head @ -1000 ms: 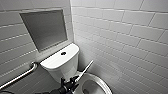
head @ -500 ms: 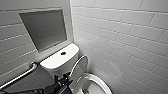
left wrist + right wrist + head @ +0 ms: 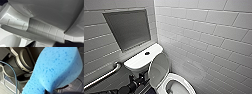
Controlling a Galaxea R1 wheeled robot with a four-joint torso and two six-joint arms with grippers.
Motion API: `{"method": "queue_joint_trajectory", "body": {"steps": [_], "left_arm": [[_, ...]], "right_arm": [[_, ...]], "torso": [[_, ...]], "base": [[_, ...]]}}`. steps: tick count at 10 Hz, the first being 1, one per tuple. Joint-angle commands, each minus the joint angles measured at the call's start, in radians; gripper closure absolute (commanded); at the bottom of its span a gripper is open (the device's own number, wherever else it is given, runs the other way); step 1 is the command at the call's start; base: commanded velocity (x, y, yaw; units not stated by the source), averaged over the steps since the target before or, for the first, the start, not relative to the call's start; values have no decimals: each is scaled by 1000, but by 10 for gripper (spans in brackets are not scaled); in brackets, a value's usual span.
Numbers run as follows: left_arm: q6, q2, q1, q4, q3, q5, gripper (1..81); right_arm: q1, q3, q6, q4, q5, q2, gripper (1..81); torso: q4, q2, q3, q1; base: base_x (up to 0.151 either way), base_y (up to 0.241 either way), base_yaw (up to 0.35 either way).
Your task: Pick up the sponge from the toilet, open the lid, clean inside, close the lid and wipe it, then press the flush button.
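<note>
The white toilet (image 3: 140,62) stands in the tiled corner, with the dark flush button (image 3: 147,53) in the middle of its tank top. The lid (image 3: 158,70) is raised, leaning back toward the tank, and the oval bowl (image 3: 177,86) lies open below it. My left gripper (image 3: 144,75) comes in low from the left and sits close against the raised lid's left edge; the left wrist view looks along glossy white toilet (image 3: 50,15) surfaces from very near. The bright blue sponge (image 3: 56,70) looms large in the right wrist view, pinched in my shut right gripper (image 3: 50,91).
A metal grab bar (image 3: 104,75) runs along the left wall beside the tank. A dark recessed panel (image 3: 127,28) sits above the tank, and the white tiled wall (image 3: 204,45) closes in on the right. A blue cable (image 3: 14,73) and grey floor tiles show behind the sponge.
The lid has swung up from lower over the bowl to standing near the tank, with the left arm beside it. The camera view has stayed practically the same.
</note>
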Motion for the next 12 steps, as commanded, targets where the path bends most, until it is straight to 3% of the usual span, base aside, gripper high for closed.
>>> {"method": "queue_joint_trajectory", "body": {"steps": [1, 5, 6, 8, 10, 11, 12], "left_arm": [[135, -138, -42, 194, 13, -68, 10], [131, -222, 89, 317, 65, -60, 10], [133, -216, 123, 425, 82, 8, 10], [133, -176, 191, 718, 68, 283, 10], [135, -114, 269, 1012, 53, 680, 10], [153, -73, 340, 1099, 51, 837, 10], [168, -55, 403, 1166, 33, 874, 10]], "right_arm": [[-46, 6, 2, -20, -41, -4, 811], [-45, 7, -2, -22, -42, -5, 811], [-42, 3, -2, -16, -41, -7, 811], [-32, 7, 0, -17, -9, -27, 811], [-23, 1, -3, -24, 36, -51, 811], [-20, 6, -3, -25, 42, -69, 811], [-17, 3, -3, -24, 74, -87, 811]], "torso": [[0, 0, 0, 0], [0, 0, 0, 0], [0, 0, 0, 0], [0, 0, 0, 0], [0, 0, 0, 0], [0, 0, 0, 0], [0, 0, 1, 0]], "base": [[0, 0, 0], [0, 0, 0], [0, 0, 0], [0, 0, 0], [0, 0, 0], [0, 0, 0], [0, 0, 0]]}}
